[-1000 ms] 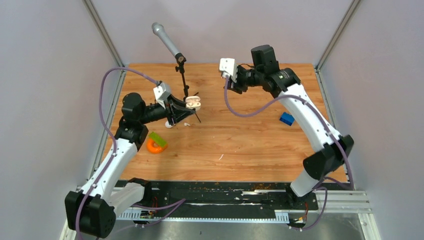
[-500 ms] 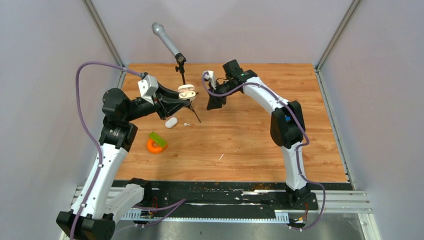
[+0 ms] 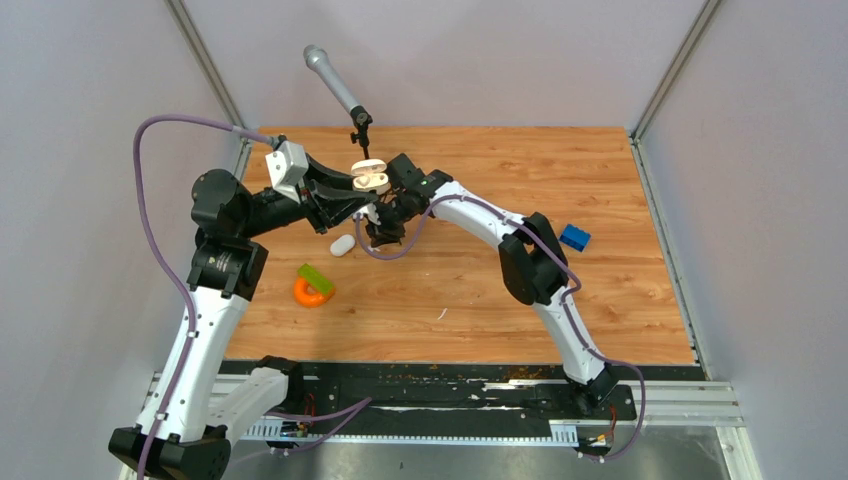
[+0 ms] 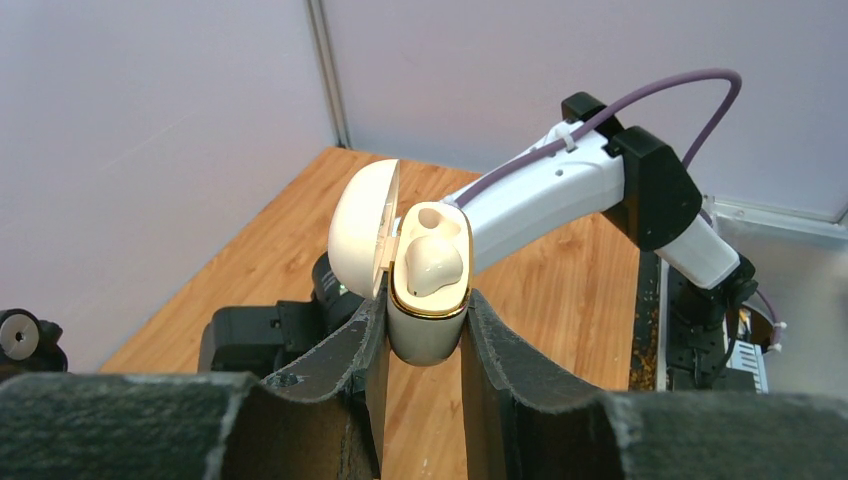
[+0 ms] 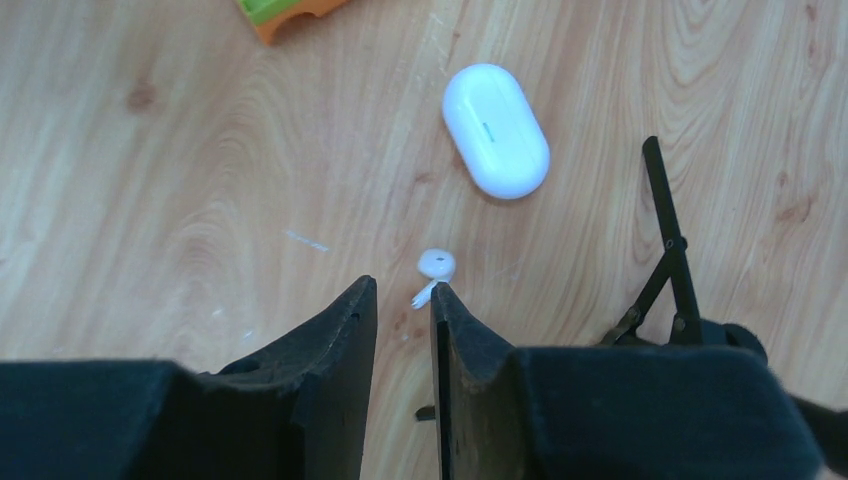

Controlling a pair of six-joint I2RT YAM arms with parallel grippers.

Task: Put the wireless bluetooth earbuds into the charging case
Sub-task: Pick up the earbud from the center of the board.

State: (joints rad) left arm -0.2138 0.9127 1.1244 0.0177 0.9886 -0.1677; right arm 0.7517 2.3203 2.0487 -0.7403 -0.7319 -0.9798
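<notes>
My left gripper (image 4: 425,300) is shut on the charging case (image 4: 427,335), a cream-white clamshell with a gold rim held upright in the air. Its lid (image 4: 358,228) is swung open. One earbud (image 4: 432,265) sits in the case and the socket (image 4: 433,216) behind it is empty. From above, the case (image 3: 369,177) hangs over the table's back left. A second earbud (image 5: 436,265) lies on the wood just beyond my right gripper (image 5: 403,287). That gripper is open by a narrow gap, holds nothing, and hovers low (image 3: 385,232) under the case.
A closed white oval pod (image 5: 496,130) lies on the wood beyond the loose earbud (image 3: 342,245). A microphone (image 3: 335,80) stands on a black tripod (image 5: 665,250) just behind the grippers. An orange ring with a green block (image 3: 313,285), a blue block (image 3: 574,237) and a white sliver (image 3: 441,314) also lie about.
My right arm has swung from the back right over to the left and down beside the left gripper, its jaws narrowing. My left gripper has lifted the case higher and slightly back.
</notes>
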